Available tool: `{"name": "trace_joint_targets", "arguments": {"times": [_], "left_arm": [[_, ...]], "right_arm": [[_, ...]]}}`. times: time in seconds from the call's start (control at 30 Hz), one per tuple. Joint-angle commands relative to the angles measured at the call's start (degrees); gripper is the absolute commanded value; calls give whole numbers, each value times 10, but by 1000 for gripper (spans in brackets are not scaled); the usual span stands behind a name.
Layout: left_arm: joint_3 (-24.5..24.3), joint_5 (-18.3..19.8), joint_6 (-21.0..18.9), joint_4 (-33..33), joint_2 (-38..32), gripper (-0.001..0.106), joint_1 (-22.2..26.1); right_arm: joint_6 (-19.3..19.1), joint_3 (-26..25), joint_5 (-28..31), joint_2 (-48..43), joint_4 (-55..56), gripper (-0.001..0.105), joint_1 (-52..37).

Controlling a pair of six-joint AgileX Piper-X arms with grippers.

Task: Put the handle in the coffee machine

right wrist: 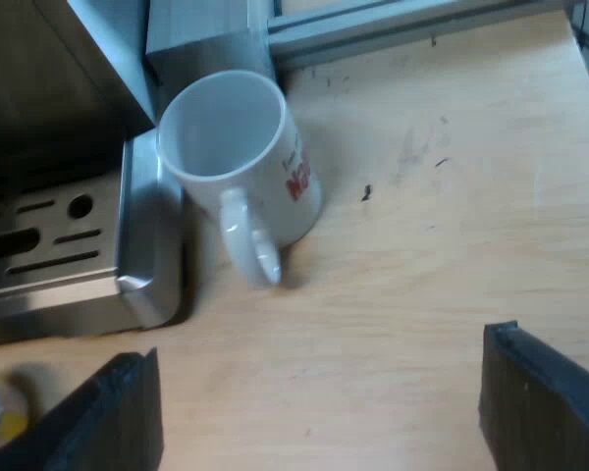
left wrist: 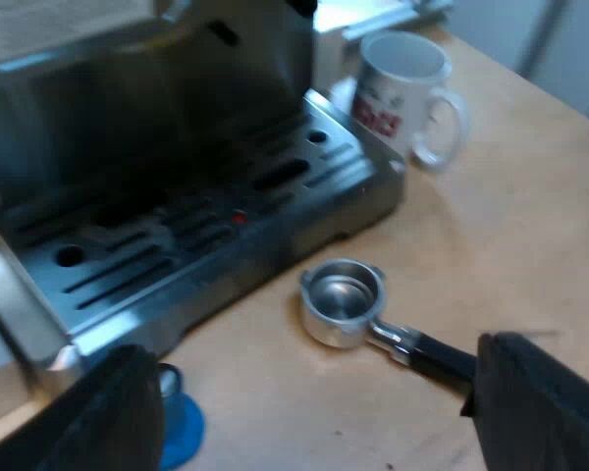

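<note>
**Left wrist view.** The left gripper (left wrist: 314, 392) stands wide open with nothing between its fingers (left wrist: 108, 422). A blue tamper (left wrist: 180, 429) sits on the counter (left wrist: 510, 226) just beside one finger, near the front of the espresso machine (left wrist: 128, 118). The machine's drip tray (left wrist: 196, 245) is slotted metal with a small red mark among the slots.

The holder (left wrist: 342, 302) is not in the machine. It lies loose on the counter, near the drip tray's front but apart from it. Its metal basket faces open side up, with bare metal showing inside. Its dark handle (left wrist: 432, 355) runs from the basket to the other finger, which hides its end. Whether that finger touches the handle cannot be told. A white mug (left wrist: 404, 88) with red lettering stands upright beyond the drip tray's corner.

**Right wrist view.** The right gripper (right wrist: 324, 402) is spread wide, holds nothing, and hangs over bare counter (right wrist: 422, 245). The espresso machine's drip tray (right wrist: 69, 245) shows its slots and one corner. The mug (right wrist: 238, 157) stands just beside that corner, its inside white and bare and its grip turned toward the gripper.
</note>
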Motion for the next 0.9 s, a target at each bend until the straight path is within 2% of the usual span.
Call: {"name": "trace_joint_targets", "arguments": {"times": [0.03,0.23,0.43,0.63,0.67,0.77,0.9], "left_arm": [[-4,5,4,-7,14,67,-28],[-4,6,9,-43,54,67,-96],[-4,15,42,-55,100,67,-152],[-4,15,43,-71,133,67,-191],[-4,15,64,-85,155,67,-209],[-4,15,82,-86,168,67,-209],[-4,15,82,-86,180,67,-209]], "right_arm": [[-9,-23,-11,28,36,69,15],[-11,-56,-15,97,70,69,78],[-5,-75,-15,145,69,69,167],[38,-75,17,180,67,69,247],[56,-75,41,202,67,69,293],[78,-75,64,224,65,69,343],[103,-75,92,253,65,69,395]]}}
